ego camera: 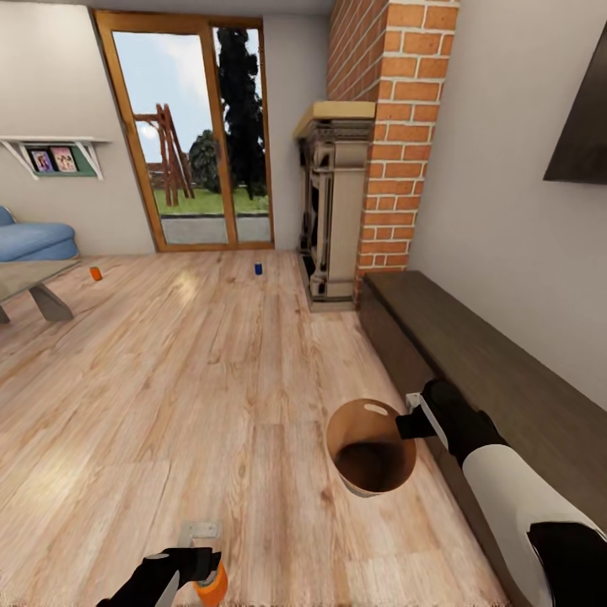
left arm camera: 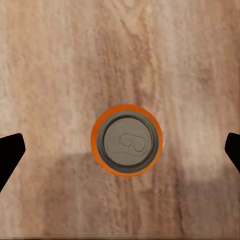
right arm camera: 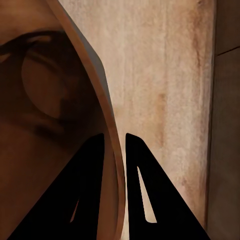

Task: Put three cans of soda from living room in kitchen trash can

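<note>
In the head view an orange can of soda stands upright on the wood floor, directly under my left gripper. The left wrist view looks straight down on the can's silvery top, with the open left gripper spread wide on either side and not touching it. My right gripper is shut on the rim of the tash can, holding the bucket above the floor; its wall sits between the fingers. Far off on the floor stand another orange can and a blue can.
A long dark low bench runs along the right wall beside the bucket. The brick fireplace stands ahead, with wood-framed glass doors to its left. A coffee table and blue sofa are at the far left.
</note>
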